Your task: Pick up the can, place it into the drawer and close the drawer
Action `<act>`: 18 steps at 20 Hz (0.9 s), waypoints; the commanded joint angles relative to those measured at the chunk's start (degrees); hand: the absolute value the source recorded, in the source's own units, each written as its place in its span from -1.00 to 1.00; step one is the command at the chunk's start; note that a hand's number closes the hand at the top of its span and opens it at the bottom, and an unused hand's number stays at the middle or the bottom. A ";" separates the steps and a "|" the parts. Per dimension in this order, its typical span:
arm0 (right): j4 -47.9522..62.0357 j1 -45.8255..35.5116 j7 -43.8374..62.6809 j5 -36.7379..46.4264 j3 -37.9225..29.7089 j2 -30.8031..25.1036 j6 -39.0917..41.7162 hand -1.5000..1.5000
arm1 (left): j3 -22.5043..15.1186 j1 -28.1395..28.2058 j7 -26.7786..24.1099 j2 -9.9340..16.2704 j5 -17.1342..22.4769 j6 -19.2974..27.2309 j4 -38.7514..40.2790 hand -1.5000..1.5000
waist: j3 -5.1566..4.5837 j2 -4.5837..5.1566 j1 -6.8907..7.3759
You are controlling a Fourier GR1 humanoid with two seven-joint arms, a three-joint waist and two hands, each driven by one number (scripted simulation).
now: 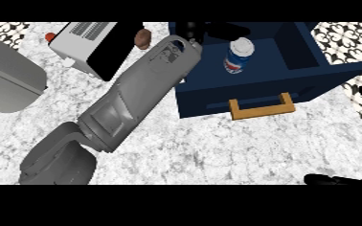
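A blue-and-white can [238, 57] stands upright inside the open navy drawer [311, 74], left of its middle. The drawer's tan handle [262, 108] faces me at the front. My left forearm runs diagonally from the lower left up to the drawer's back left corner. My left hand [191, 29] hovers there at the view's top edge, open, just left of and above the can without touching it. Only a sliver of my right hand [331, 179] shows at the lower right edge, resting open on the counter.
A white and black toaster [90, 44] sits at the back left, with a brown round item [143, 38] beside it and a red knob [50, 37] at its left. A grey rounded vessel [17, 81] fills the left edge. Marble counter lies in front of the drawer.
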 commanded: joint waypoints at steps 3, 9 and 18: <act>-0.15 -3.26 -2.29 9.44 3.24 -2.99 -0.17 -1.00 | -0.39 0.12 0.53 0.00 3.40 1.33 -2.71 -1.00 | -0.04 -0.11 1.30; -3.76 -2.88 -3.39 16.38 5.17 -5.44 0.08 -1.00 | 2.34 -2.79 -2.39 0.00 5.52 -0.07 -1.00 -1.00 | -0.07 -0.37 2.44; 2.71 -5.13 -5.02 40.07 14.36 -7.87 -4.37 -1.00 | -0.24 -2.95 -1.00 0.00 6.14 4.34 -4.74 -1.00 | -0.09 -1.29 5.66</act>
